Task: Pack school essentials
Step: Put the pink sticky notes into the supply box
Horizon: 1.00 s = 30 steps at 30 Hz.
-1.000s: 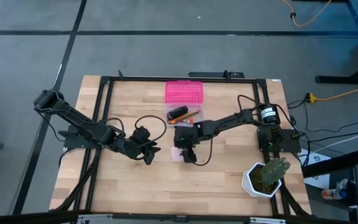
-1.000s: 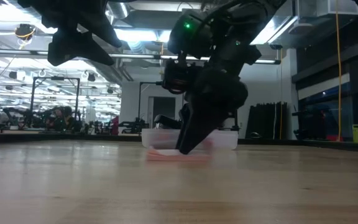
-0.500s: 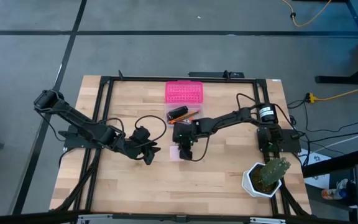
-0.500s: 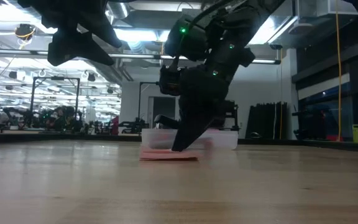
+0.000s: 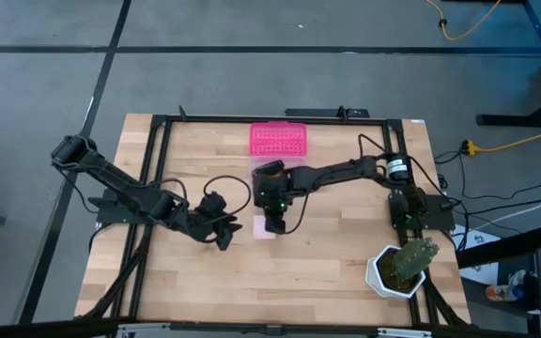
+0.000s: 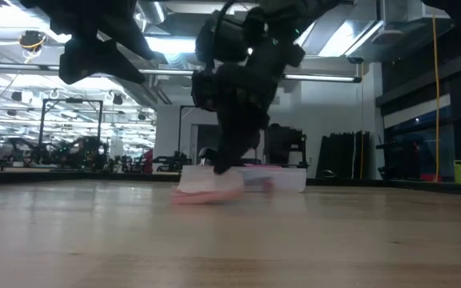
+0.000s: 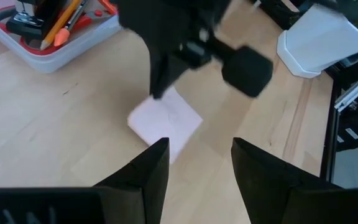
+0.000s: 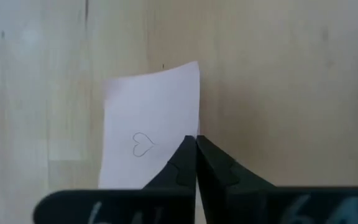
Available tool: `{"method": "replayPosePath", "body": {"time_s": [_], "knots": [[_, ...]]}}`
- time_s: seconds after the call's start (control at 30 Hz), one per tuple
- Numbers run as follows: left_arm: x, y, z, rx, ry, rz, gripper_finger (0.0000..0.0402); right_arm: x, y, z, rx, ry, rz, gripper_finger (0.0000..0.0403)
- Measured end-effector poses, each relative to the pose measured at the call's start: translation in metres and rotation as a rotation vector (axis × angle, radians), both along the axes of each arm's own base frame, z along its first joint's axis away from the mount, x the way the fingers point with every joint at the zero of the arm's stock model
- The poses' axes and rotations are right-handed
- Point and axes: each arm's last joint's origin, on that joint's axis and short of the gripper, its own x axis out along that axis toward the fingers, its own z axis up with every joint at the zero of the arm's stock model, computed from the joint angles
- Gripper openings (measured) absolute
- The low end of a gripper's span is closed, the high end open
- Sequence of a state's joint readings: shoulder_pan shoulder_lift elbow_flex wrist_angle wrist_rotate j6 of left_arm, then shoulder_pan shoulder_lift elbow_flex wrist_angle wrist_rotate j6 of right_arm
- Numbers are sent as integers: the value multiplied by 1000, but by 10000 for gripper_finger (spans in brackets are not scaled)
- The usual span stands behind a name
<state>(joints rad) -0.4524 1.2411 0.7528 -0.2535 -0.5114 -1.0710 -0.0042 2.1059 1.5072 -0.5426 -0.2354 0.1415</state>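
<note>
The pink square notepad point(image 8: 148, 124), with a small heart drawn on it, lies at mid-table point(image 5: 261, 229). My right gripper point(image 8: 196, 140) stands over it point(image 5: 272, 223), shut at its edge. To its left my left gripper point(image 7: 197, 168) hovers open above the table point(image 5: 224, 235), holding nothing. Behind the pad, the clear box point(image 7: 48, 37) holds the orange pencil point(image 7: 61, 22) and other stationery. In the high view my right arm covers most of the box. My right gripper is shut on one side edge of the notepad point(image 8: 191, 124), about halfway along it. Its fingers point(image 6: 221, 160) come from above, pointing down. One sheet or several, I cannot tell. In the low view the pad point(image 6: 210, 188) looks tipped, one side raised, the other on the table.
The pink lid point(image 5: 278, 139) lies at the table's far side behind the box. A cactus in a white pot point(image 5: 402, 268) stands at the near right corner. A black frame point(image 5: 158, 169) runs around the tabletop.
My right gripper has shut on the notepad's edge and risen a little. One side of the pad has tipped up off the table.
</note>
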Motion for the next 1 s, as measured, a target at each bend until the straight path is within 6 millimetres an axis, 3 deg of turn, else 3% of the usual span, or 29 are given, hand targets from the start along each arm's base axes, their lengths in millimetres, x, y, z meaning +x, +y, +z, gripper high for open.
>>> {"method": "replayPosePath", "body": {"time_s": [0.3,0.47,0.63,0.8,1.0], "knots": [[-2,-5,0,0,0,-22,165,10,-18,55,-79,20,37,2],[-2,-5,0,-16,-3,-11,165,8,-48,91,-143,31,17,2],[-2,-5,0,-18,-4,-9,165,-5,-94,119,-193,70,-36,2],[-2,-5,0,-17,-3,-9,165,-25,-130,118,-193,177,-82,3],[-2,-5,0,-11,-5,-5,165,-35,-143,98,-166,256,-88,3]]}}
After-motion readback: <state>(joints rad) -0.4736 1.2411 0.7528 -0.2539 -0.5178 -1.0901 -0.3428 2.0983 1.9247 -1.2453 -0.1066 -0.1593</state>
